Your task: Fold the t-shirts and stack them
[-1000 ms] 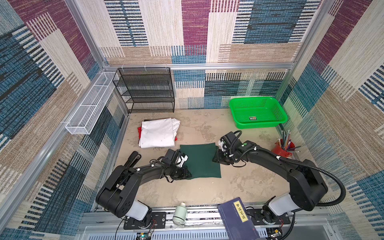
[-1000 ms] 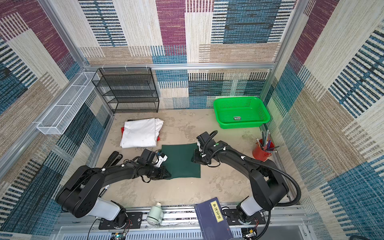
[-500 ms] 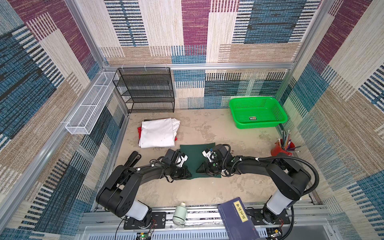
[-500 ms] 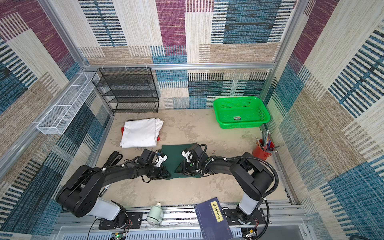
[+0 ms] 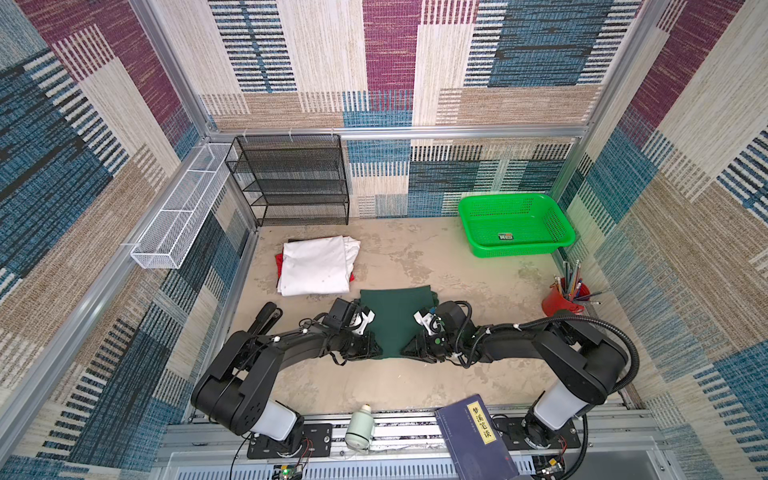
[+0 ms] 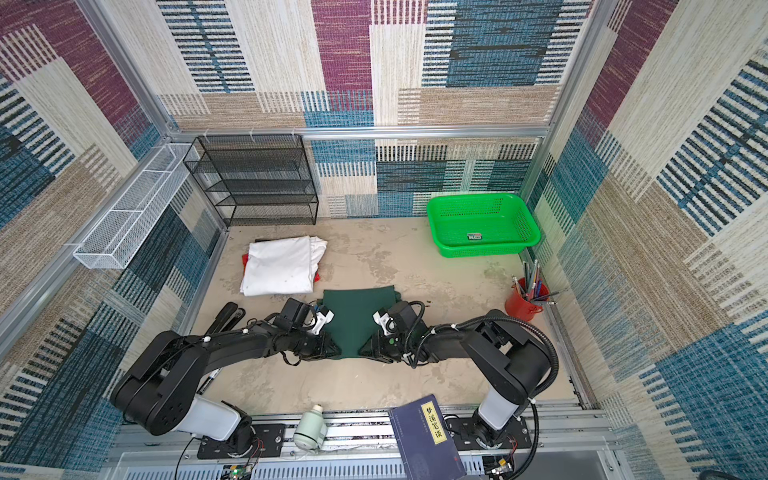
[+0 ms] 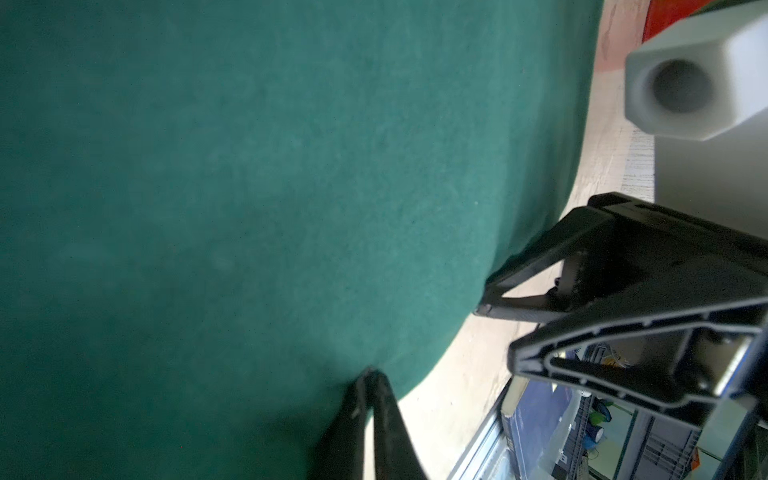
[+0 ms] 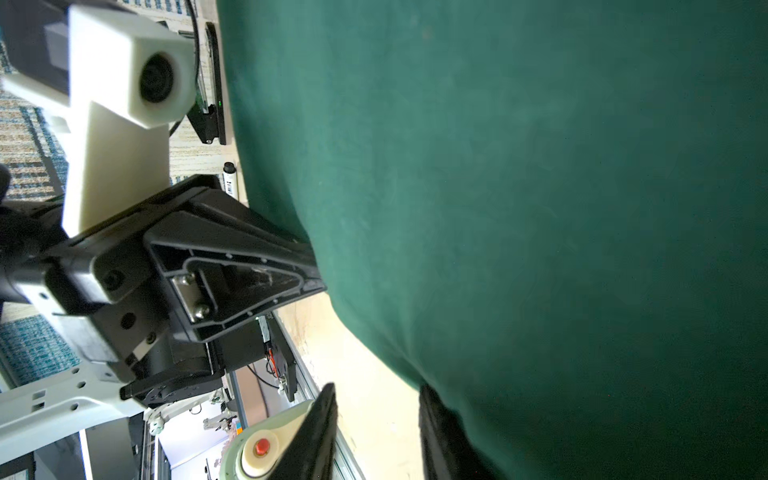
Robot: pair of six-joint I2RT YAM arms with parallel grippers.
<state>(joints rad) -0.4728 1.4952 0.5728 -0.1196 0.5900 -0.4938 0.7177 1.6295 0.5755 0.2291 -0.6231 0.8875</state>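
The folded dark green t-shirt [image 5: 394, 316] lay nearly square at lower centre of both top views. The left end effector [image 7: 369, 376] was pinched shut on its lower-left corner, the right end effector [image 8: 376, 401] part-open at the lower-right, gripping nothing visibly. The white-and-red stack [image 5: 316, 270] sat up-left of it — nearer the left arm.

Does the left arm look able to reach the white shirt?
Probably yes: the white shirt lies just beyond the left gripper, nothing between, but it is shut on the green shirt.
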